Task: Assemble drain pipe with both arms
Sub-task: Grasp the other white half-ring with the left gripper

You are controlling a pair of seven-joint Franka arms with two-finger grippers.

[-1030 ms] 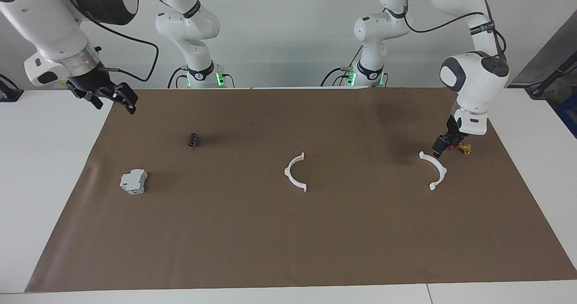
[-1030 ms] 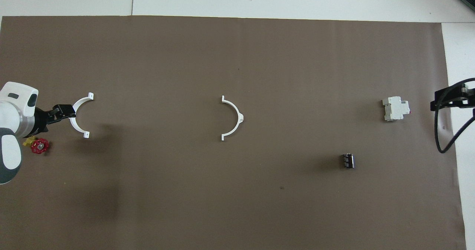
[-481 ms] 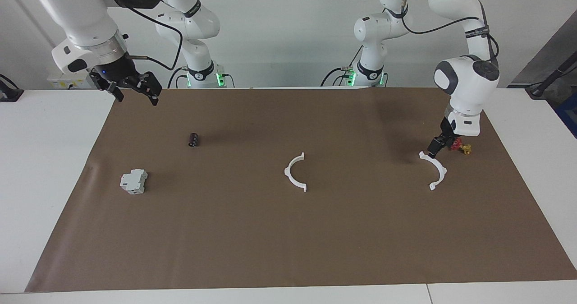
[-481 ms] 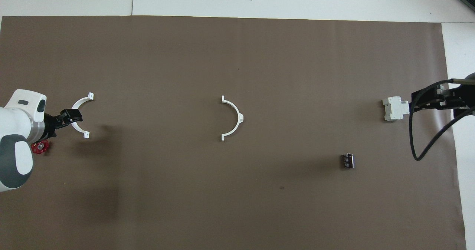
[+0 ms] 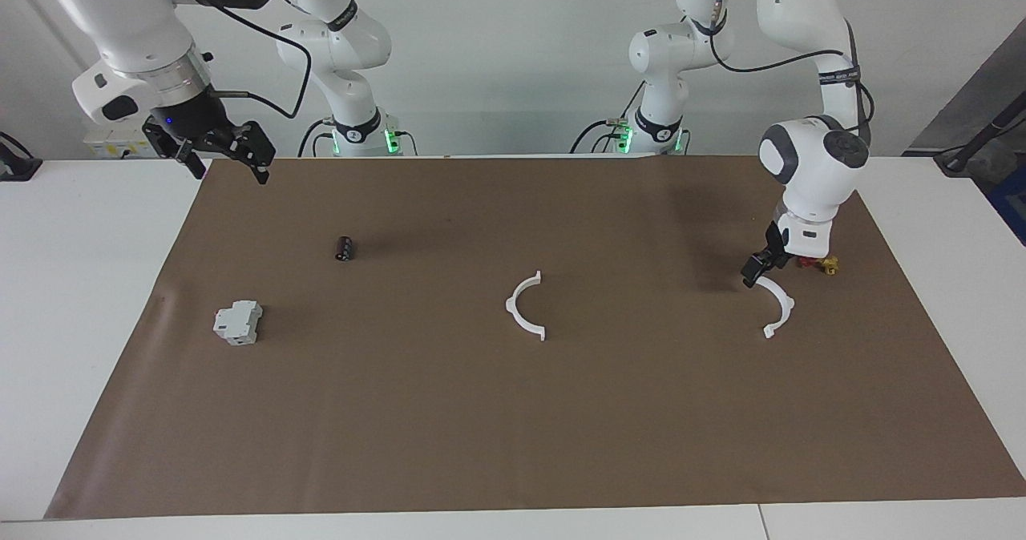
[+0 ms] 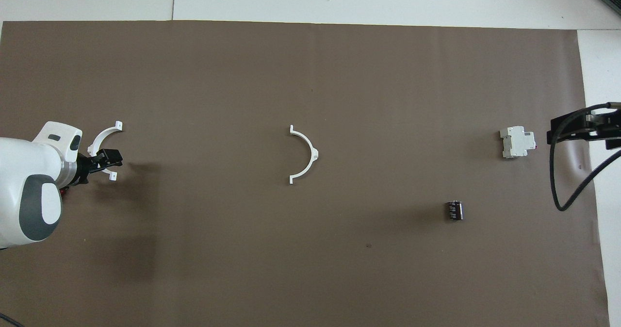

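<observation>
Since the earlier pictures, both arms have moved. Left claw (image 5: 754, 272) has slid along the half-ring (image 5: 779, 308) at the left arm's end of the tabletop (image 5: 48, 300) and now hangs low over the end of that ring nearer to the robots. Its fingers are apart and hold nothing; whether they touch the ring I cannot tell. Just beside this claw, toward the table's edge, lies a small red-and-yellow valve (image 5: 819, 264), mostly hidden under the arm in the overhead view.

Right claw (image 5: 227, 155) has risen and swung toward the left arm. It is now up in the air over the edge of the brown mat (image 5: 513, 444) at the right arm's end, fingers spread, empty. Below it on the mat lie a grey-white block (image 5: 238, 322) and a small black cylinder (image 5: 344, 248), both well apart from it.

Second half-ring (image 5: 525, 308) lies flat in the middle of the mat, between the two claws and well apart from both, its opening turned toward the left claw. Neither ring has moved.
</observation>
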